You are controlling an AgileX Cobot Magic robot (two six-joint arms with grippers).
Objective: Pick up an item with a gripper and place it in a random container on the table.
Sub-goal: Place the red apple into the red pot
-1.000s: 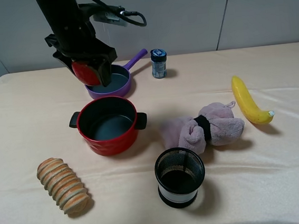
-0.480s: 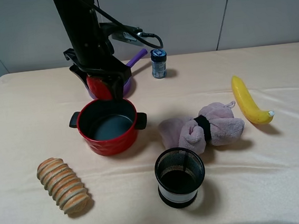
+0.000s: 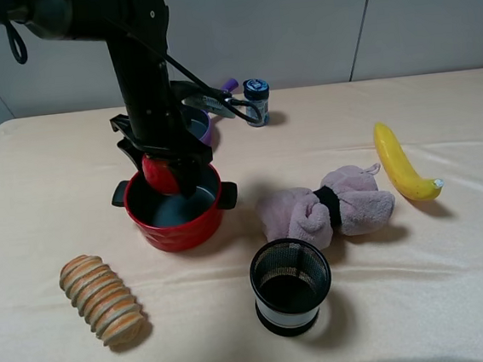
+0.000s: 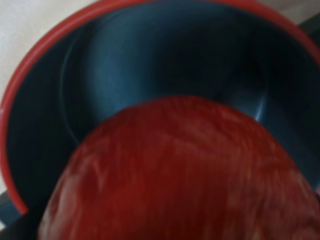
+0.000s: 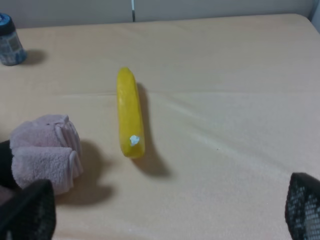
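The table point(image 3: 456, 280), spread with a pale cloth, lay open all around the work. Over its left half the left arm point(image 3: 141, 71) reached down onto the red pot point(image 3: 178, 234), which stood upright just in front of the purple pan point(image 3: 206, 133). The apple point(image 3: 157, 177) hung at the pot's mouth, over the back part of the dark inside. The wrist view placed it within the ring of the rim, above the grey floor. The left gripper point(image 3: 169, 172) was clamped on the apple, its jaws pressed to the fruit's sides.

The step in hand looked to be the release. It would go best with the arm lowered a little more, so the drop was short and clear of the rim and handles. The jaws should then part fully and the arm lift straight up. A round fruit would probably roll, but the pot's wall should catch it.

The right gripper point(image 5: 165, 210), well apart near the banana point(image 5: 130, 112), had its fingers spread wide with nothing between them.
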